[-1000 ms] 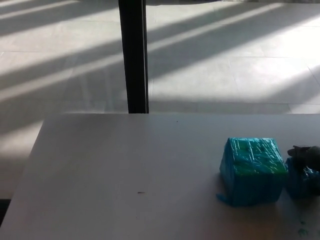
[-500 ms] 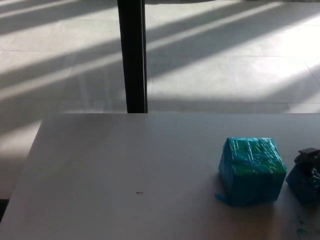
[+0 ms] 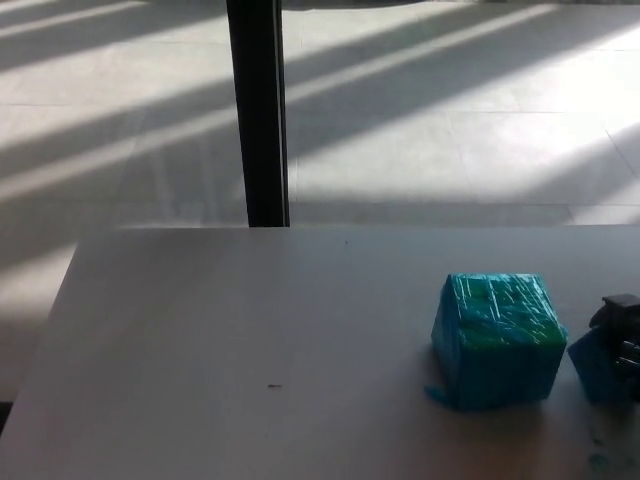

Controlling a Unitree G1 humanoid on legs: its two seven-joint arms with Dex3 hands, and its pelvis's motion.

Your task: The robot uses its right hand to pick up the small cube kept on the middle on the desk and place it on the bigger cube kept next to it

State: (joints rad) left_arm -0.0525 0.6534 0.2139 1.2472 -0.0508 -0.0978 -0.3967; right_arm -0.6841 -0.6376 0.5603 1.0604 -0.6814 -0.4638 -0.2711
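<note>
light: sun stripes glare on far floor (image 3: 450, 110) | worktop (image 3: 250, 330) dim, shaded | focus: soft, right edge perhaps blurred

Pale grey counter (image 3: 250, 330) bare across its left and middle, large cyan tape-wrapped cube (image 3: 497, 338) standing at right, small blue cube (image 3: 597, 366) just beside it at the frame edge, black robot hand (image 3: 622, 330) against that cube, narrow gap between the cubes

A bare, lab-like indoor hall: a plain white tabletop (image 3: 250, 330) stands on a wide pale tiled floor (image 3: 450, 120) striped with sunlight, a black upright post (image 3: 257, 110) behind it.
</note>
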